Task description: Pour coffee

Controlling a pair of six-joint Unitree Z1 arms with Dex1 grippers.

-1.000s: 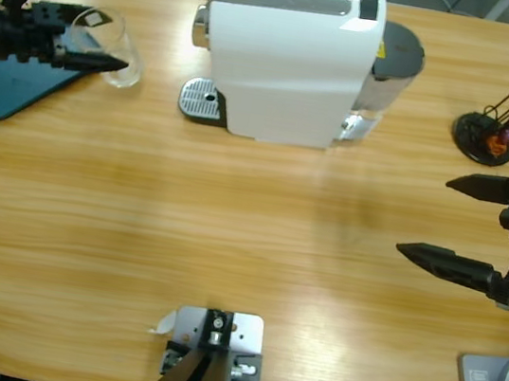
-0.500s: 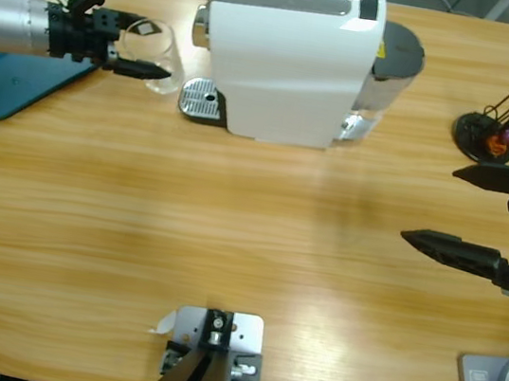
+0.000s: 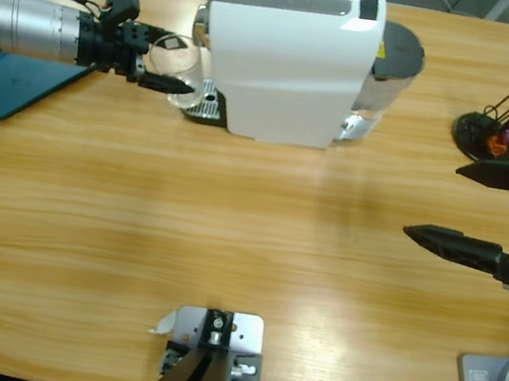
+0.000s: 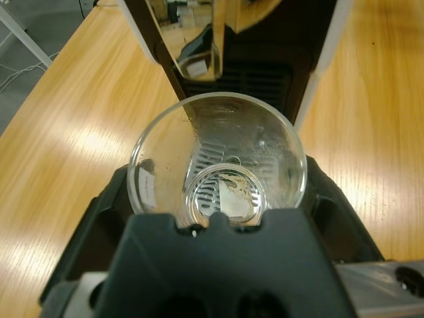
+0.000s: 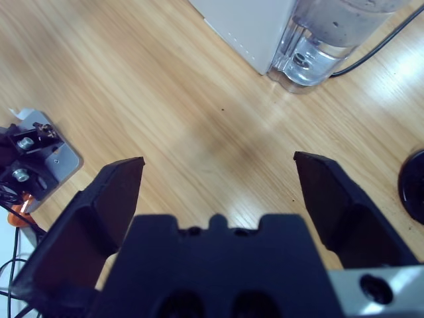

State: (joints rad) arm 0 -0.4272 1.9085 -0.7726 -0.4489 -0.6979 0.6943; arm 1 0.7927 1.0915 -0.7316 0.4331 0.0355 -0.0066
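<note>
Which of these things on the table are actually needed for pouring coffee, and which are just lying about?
In use: left gripper holding the glass; white coffee machine; its drip tray.

Lying about: teal tray; capsule stand; right gripper, open over bare table.

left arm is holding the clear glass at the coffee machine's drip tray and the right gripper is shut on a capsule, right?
Not quite. The right gripper holds nothing: in the right wrist view its jaws stand wide open over bare table, and the high view shows the same. The rest is right: the left gripper holds the clear glass at the coffee machine's drip tray.
</note>
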